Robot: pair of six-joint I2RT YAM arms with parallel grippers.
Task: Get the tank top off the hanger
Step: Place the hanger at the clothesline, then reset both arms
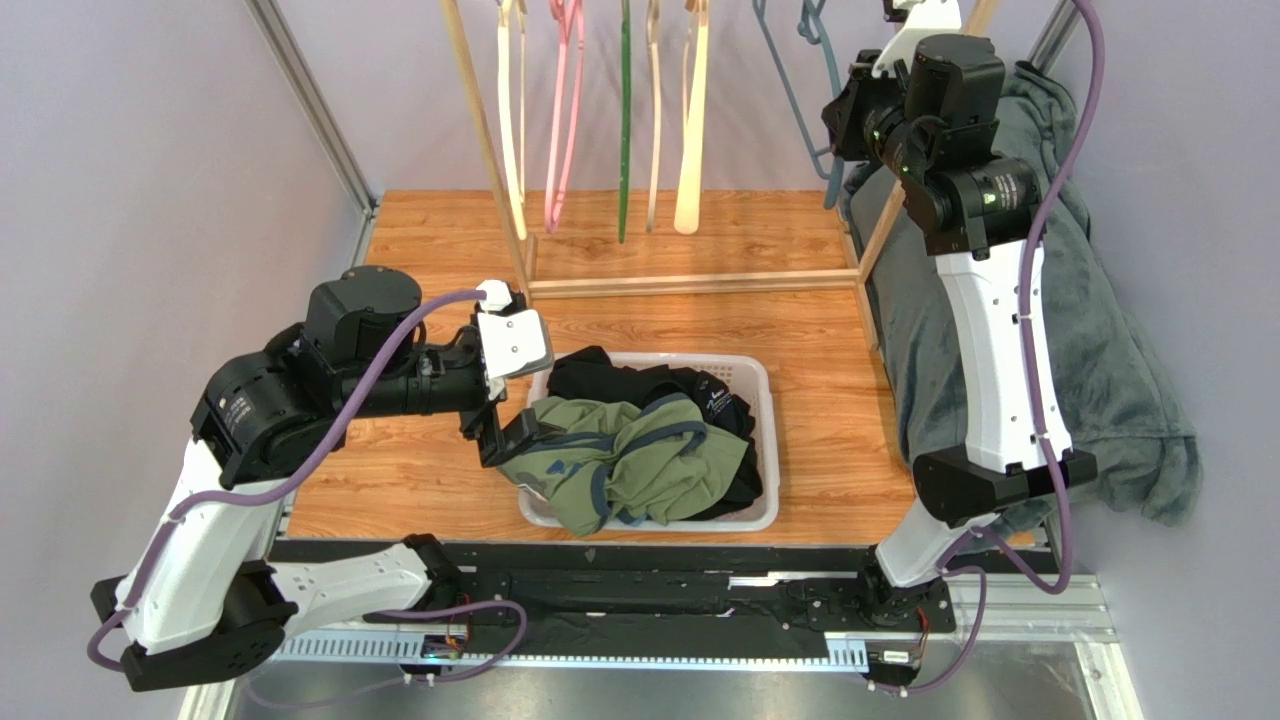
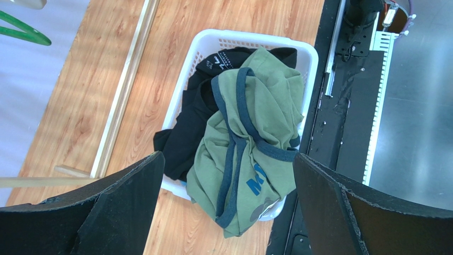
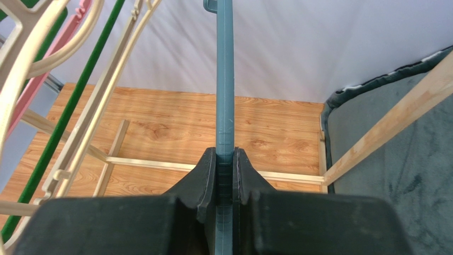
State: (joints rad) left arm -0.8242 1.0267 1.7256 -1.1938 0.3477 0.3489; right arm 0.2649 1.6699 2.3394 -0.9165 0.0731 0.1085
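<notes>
Hangers [image 1: 625, 120] and rack rail [image 1: 691, 281] crowd table's [image 1: 819, 390] far edge; grey cloth [image 1: 1120, 375] blocks right edge; gap between rail and basket [image 1: 766, 443] open.

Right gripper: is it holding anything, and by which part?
Yes. The right gripper is shut on the blue hanger, pinching a straight, thin bar of its frame. Which bar of the hanger cannot be told.

Two robot arms [image 1: 196, 540], one white basket [image 1: 768, 435], one green tank top [image 1: 639, 458], one blue hanger [image 3: 225, 79]
</notes>
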